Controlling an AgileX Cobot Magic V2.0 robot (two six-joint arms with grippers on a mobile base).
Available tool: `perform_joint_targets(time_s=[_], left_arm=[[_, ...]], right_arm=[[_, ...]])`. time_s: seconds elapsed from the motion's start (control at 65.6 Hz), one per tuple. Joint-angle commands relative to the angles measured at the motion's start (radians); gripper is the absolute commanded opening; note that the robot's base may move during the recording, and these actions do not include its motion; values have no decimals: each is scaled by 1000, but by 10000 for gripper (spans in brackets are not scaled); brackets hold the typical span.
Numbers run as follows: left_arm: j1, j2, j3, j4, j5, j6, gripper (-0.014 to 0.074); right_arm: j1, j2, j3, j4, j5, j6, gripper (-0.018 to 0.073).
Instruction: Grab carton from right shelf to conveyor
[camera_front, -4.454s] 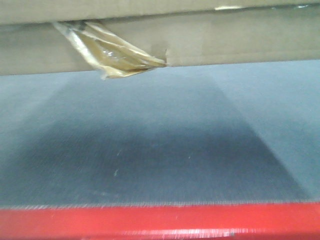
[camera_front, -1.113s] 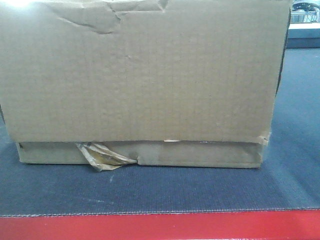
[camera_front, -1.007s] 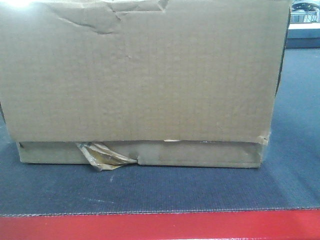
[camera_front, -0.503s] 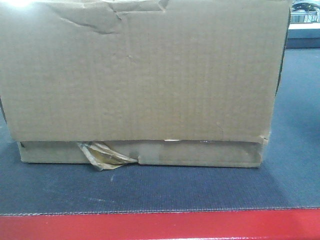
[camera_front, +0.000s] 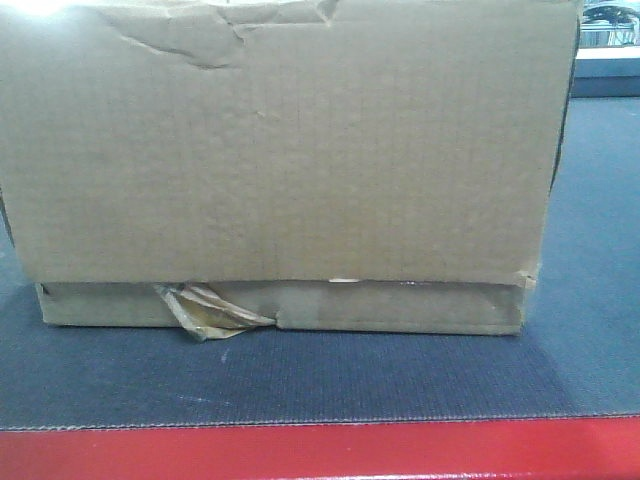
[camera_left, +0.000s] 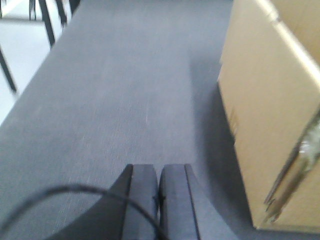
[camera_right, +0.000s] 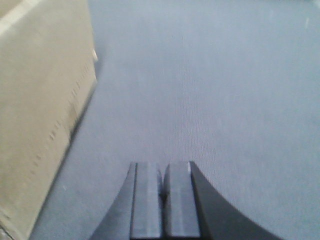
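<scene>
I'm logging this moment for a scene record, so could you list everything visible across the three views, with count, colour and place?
Plain corrugated cardboard carton: one, brown, resting on the belt, filling most of the front view.
Ragged wad of clear tape: one, yellowish, hanging at the carton's lower front edge, left of centre.
Ribbed conveyor belt: one, dark navy-grey, under and around the carton.
Border strip: one, bright red, along the belt's near edge.
Dark legs: several, black, beyond the belt's far left corner; blurred.
Left gripper: one, dark grey, jaws together, empty, left of the carton.
Right gripper: one, dark grey, jaws together, empty, right of the carton.
</scene>
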Motion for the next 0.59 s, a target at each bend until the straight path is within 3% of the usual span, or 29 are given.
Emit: perform_joint_targets(time_s=[0.0,0.244,0.58], left_arm=[[3,-85,21,6,-48,-4,11],[3,-200,21,45,-48,-4,11],[3,-207,21,56,-48,-4,11]], right_arm=[[-6,-100,42,-16,-75,-2,-67],[-6,-286,49,-16,-138,-2,-67],[-6,-303,49,-16,-164,-2,-67]])
